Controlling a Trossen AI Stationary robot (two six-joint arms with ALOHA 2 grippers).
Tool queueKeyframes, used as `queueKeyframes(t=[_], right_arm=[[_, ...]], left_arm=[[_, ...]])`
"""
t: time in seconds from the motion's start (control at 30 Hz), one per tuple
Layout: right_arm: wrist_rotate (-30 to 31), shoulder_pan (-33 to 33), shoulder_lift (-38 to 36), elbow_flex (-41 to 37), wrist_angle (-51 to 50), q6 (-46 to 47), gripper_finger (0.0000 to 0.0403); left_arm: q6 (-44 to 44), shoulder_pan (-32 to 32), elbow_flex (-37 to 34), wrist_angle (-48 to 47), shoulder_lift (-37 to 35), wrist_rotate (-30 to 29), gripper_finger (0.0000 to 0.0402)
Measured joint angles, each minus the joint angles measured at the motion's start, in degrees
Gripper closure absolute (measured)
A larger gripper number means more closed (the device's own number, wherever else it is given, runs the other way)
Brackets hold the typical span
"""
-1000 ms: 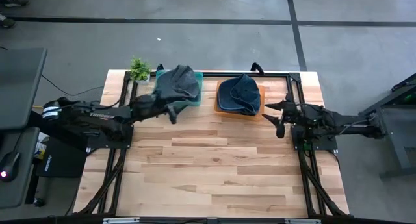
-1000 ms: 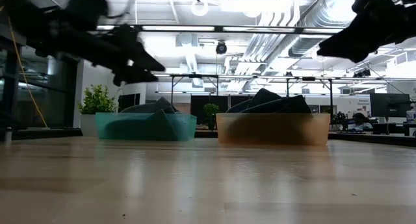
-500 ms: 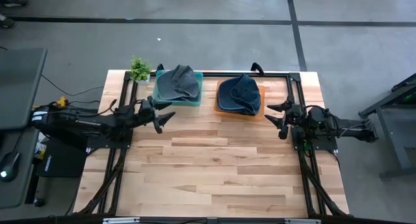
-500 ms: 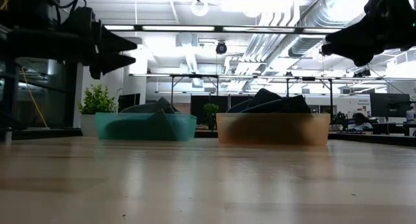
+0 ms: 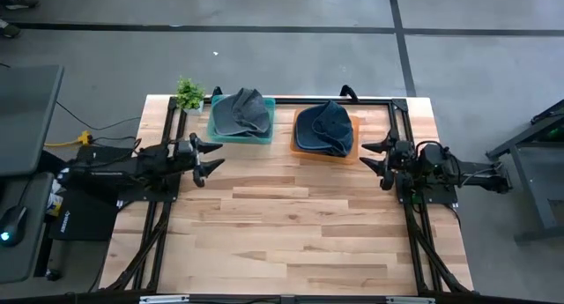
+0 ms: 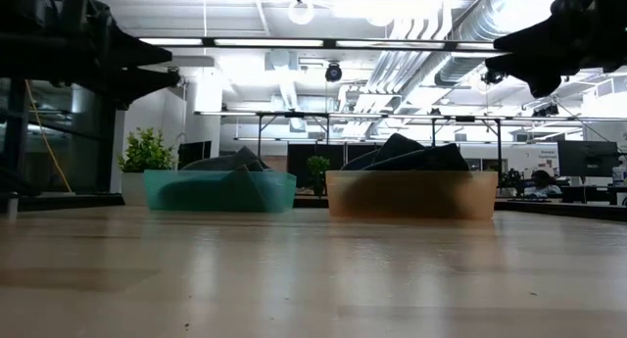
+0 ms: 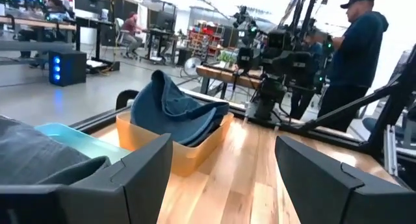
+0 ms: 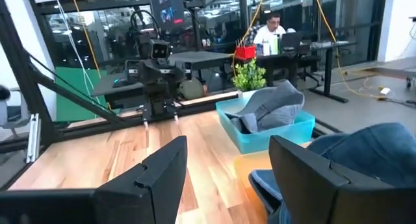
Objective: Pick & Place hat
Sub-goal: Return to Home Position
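A grey hat (image 5: pixel 240 114) lies in a teal bin (image 5: pixel 215 133) at the table's far side. Beside it, a blue hat (image 5: pixel 323 128) fills an orange bin (image 5: pixel 351 152). In the low view both hats rise above the rims of the teal bin (image 6: pixel 219 191) and the orange bin (image 6: pixel 411 195). My left gripper (image 5: pixel 210 158) is open, above the table just left of and nearer than the teal bin. My right gripper (image 5: pixel 371 154) is open too, just right of the orange bin. The left wrist view shows the blue hat (image 7: pixel 174 108). The right wrist view shows the grey hat (image 8: pixel 273 104).
A small potted plant (image 5: pixel 189 93) stands at the far left corner beside the teal bin. A black frame (image 5: pixel 398 110) runs along the far edge and both sides. Bare wood (image 5: pixel 291 225) spreads over the middle and near part. People stand and sit in the room beyond.
My left gripper has drawn back from the near side of the teal bin toward the table's left edge, and has come from slanting down to level. The grey hat has stayed in the teal bin. My right arm has barely shifted.
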Motion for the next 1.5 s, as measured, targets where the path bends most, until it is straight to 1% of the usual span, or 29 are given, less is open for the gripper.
queueKeyframes(t=[0.1, 0.13, 0.2, 0.27, 0.3, 0.53, 0.63, 0.73, 0.83, 0.93, 1.5], right_arm=[[1.71, 0.00, 0.00, 0.00, 0.09, 0.86, 0.0191], [2.42, 0.00, 0.07, -0.24, 0.90, 0.87, 0.0192], [3.13, 0.00, 0.11, -2.50, 7.49, -0.20, 0.0191], [3.08, 0.00, 0.64, -6.51, 17.46, -1.69, 0.0190], [3.14, 0.00, 0.68, -7.78, 19.98, -2.29, 0.0190], [3.26, 0.72, 1.22, -7.87, 21.03, -5.39, 0.0191], [5.14, 0.70, 1.27, -7.87, 18.87, -6.63, 0.0191], [8.41, 0.70, 1.30, -7.87, 16.08, -8.01, 0.0193], [11.99, 0.70, 1.29, -7.87, 15.29, -9.19, 0.0193], [13.58, 0.70, 1.29, -7.87, 15.28, -9.21, 0.0194], [13.75, 0.70, 1.31, -7.89, 15.46, -9.21, 0.0194]], left_arm=[[0.02, 0.02, -0.04, -7.58, -7.68, -0.04, 0.0133], [-0.04, 0.11, -0.02, -8.48, -7.65, -0.17, 0.0133], [-0.02, 0.04, 0.20, -9.50, -7.10, 0.26, 0.0133], [0.10, 0.09, 0.24, -8.73, -6.57, 1.14, 0.0133], [0.06, 0.05, 0.24, -9.01, -6.73, 1.13, 0.0133], [0.19, 0.09, 0.28, -10.31, -7.19, 1.70, 0.0133], [0.06, 0.09, 0.33, -10.76, -7.12, 1.45, 0.0133], [-0.02, 0.10, 0.35, -11.03, -7.02, 2.02, 0.0133], [-0.02, 0.09, 0.37, -11.12, -6.93, 2.00, 0.0133], [-0.02, 0.11, 0.37, -11.26, -6.87, 2.02, 0.0133], [-0.05, 0.10, 0.39, -11.28, -6.87, 2.02, 0.0133]])
